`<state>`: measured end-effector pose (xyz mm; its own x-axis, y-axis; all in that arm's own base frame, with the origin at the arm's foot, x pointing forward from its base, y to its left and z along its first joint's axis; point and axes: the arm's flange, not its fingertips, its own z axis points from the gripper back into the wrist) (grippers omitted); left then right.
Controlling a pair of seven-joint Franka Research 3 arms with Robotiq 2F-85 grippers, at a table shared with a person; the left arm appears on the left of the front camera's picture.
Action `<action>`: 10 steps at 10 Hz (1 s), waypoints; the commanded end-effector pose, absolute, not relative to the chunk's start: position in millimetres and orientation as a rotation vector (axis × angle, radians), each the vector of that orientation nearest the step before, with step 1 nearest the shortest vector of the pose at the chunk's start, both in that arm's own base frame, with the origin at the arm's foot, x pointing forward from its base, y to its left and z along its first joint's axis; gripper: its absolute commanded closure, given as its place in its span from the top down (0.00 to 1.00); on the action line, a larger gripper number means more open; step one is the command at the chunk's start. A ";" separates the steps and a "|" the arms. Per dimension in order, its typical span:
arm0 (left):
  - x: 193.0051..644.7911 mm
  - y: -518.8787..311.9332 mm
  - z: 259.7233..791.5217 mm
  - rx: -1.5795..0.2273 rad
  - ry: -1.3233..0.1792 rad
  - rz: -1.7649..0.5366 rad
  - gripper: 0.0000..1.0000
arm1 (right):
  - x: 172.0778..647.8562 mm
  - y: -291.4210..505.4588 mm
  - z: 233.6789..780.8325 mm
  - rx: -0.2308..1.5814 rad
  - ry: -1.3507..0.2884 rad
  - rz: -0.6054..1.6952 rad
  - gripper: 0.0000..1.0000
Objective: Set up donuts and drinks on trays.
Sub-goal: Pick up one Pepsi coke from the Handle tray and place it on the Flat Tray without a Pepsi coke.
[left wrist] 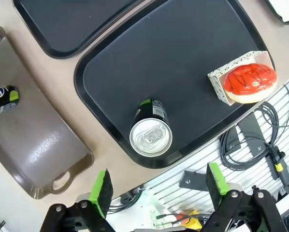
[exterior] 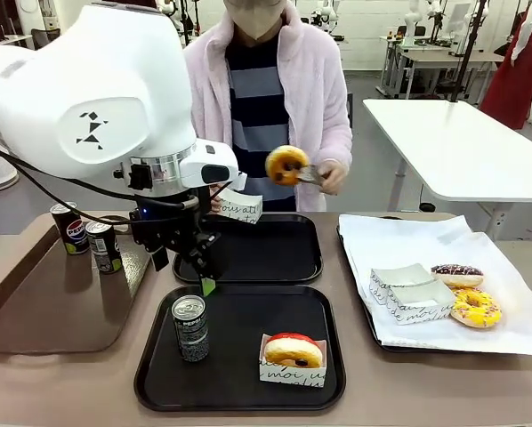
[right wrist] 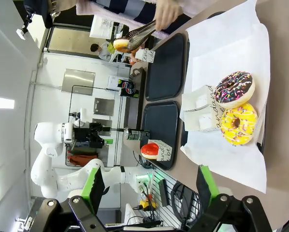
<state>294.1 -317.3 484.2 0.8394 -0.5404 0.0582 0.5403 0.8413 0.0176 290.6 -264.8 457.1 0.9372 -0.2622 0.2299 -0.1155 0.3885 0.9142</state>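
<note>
The near black tray (exterior: 248, 311) carries an upright can (exterior: 190, 327) and a red-iced donut (exterior: 292, 350) in its paper sleeve. My left gripper (exterior: 186, 271) hangs open just above that can (left wrist: 151, 133), holding nothing; the donut (left wrist: 248, 79) lies off to the side. The far black tray (exterior: 266, 249) is bare. Above it a person holds a glazed donut (exterior: 286, 165) in tongs and a white sleeve (exterior: 239, 206) in the other hand. My right gripper (right wrist: 149, 186) is open, high over the right end of the table.
A glossy brown tray (exterior: 44, 311) at the left holds two more cans (exterior: 68, 228) (exterior: 103, 246). At the right, a paper-lined tray (exterior: 506, 338) carries a chocolate donut (exterior: 456, 275), a yellow donut (exterior: 475, 308) and empty sleeves (exterior: 408, 292).
</note>
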 end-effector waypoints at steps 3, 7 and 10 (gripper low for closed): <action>296.1 -319.0 481.0 -0.005 -0.071 -0.572 1.00 | 291.4 -264.7 455.9 1.177 -0.375 -0.094 1.00; 362.7 -203.5 495.1 -0.020 -0.083 -0.265 1.00 | 291.4 -264.7 455.9 1.177 -0.375 -0.094 1.00; 409.2 -128.8 496.3 -0.001 -0.099 -0.049 1.00 | 291.4 -264.7 455.9 1.177 -0.375 -0.094 1.00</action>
<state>401.9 -122.1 498.6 0.9910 -0.1055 0.0827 0.1080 0.9938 -0.0257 290.5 -264.9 456.9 0.9373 -0.2627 0.2289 -0.1142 0.3890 0.9141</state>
